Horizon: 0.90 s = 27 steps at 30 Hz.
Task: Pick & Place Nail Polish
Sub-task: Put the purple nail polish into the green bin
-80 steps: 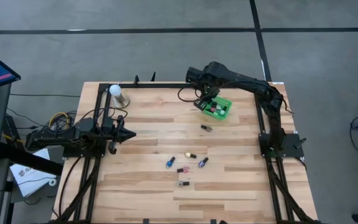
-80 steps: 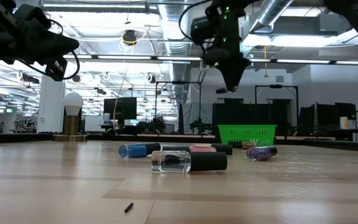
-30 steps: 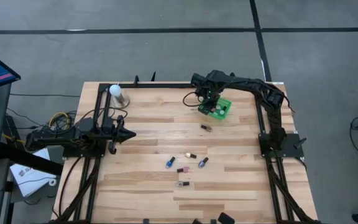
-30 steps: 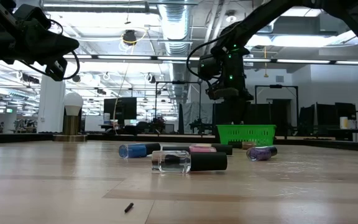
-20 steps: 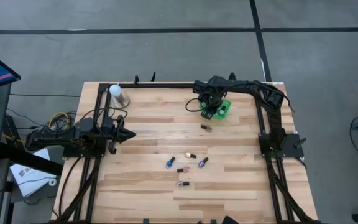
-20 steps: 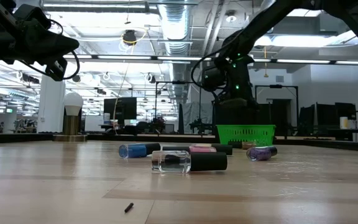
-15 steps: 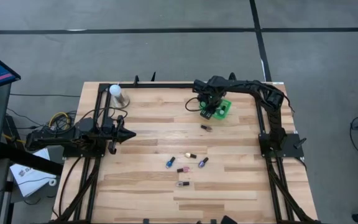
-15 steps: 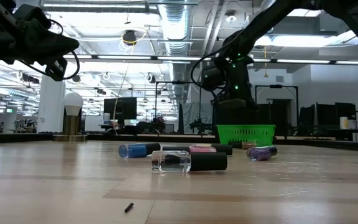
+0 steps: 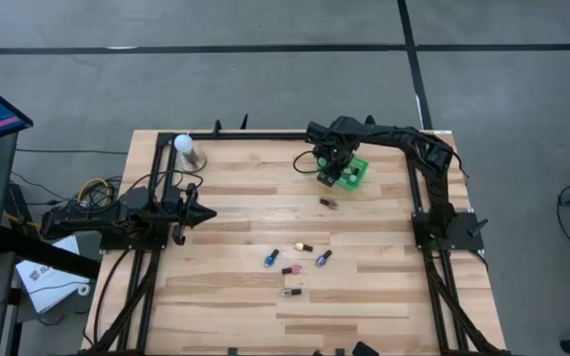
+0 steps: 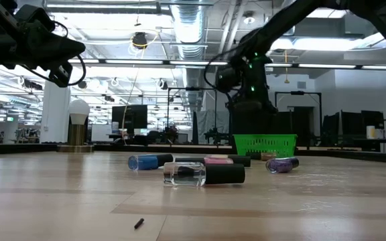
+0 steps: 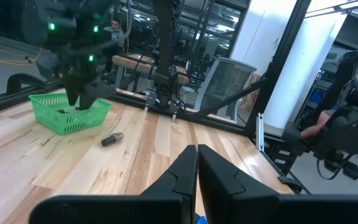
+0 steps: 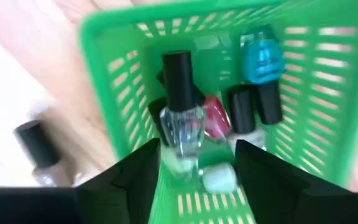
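We judge the clear bottle point(image 12: 180, 134) light, slick glass, best pinched across its body; right gripper point(image 12: 194, 163) spread over the green basket point(image 12: 114, 106), left gripper point(image 11: 196, 163) pressed together

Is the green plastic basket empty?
No, the green plastic basket already holds several small nail polish bottles, including a clear bottle with a black cap and a teal bottle.

I work in a big open lab or workshop hall. Past my wooden table point(image 10: 59, 194) the low view shows bare ceiling ducts point(image 10: 191, 20), strip lights and rows of dark metal rigs point(image 10: 293, 114) with monitors point(image 10: 129, 117); from above, the floor point(image 9: 265, 89) is grey concrete marked with black tape.
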### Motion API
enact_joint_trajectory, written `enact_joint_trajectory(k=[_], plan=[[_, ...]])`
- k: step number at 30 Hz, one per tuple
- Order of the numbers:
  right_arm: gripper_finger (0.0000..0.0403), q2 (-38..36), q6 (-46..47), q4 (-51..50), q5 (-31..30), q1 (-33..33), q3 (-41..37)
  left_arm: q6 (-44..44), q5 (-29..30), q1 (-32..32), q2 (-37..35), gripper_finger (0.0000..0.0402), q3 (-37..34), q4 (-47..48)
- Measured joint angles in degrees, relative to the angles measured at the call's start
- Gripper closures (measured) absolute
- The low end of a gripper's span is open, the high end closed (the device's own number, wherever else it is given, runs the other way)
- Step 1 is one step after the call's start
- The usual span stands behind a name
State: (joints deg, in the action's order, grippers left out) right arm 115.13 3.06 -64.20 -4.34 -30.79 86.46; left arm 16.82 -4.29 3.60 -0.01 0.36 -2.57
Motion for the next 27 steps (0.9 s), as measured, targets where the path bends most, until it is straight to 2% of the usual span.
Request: enact_joint_trajectory(k=[7, 9, 15, 18, 22, 27], plan=[[0.0174, -2.6, 0.0, -12.3, 0.1, 1.7, 10.2, 0.0, 0.0, 0.0, 0.0, 0.0393, 0.0, 0.1], [0.0174, -4.9, 0.0, -12.3, 1.1, 4.1, 12.1, 0.0, 0.0, 0.0, 0.0, 0.0393, 0.0, 0.1], [0.0185, -12.8, -0.5, -12.0, 2.6, 15.9, 12.3, 0.0, 0.0, 0.0, 0.0, 0.0393, 0.0, 0.3], [0.019, -14.5, -0.5, -11.8, 2.6, 22.7, 12.3, 0.0, 0.0, 0.0, 0.0, 0.0393, 0.0, 0.3], [0.0192, -13.2, -0.5, -11.9, 2.5, 30.9, 12.3, 0.0, 0.0, 0.0, 0.0, 0.0393, 0.0, 0.3], [0.0188, -8.3, -2.4, -11.1, 2.4, 38.1, 11.4, 0.0, 0.0, 0.0, 0.0, 0.0393, 0.0, 0.3]])
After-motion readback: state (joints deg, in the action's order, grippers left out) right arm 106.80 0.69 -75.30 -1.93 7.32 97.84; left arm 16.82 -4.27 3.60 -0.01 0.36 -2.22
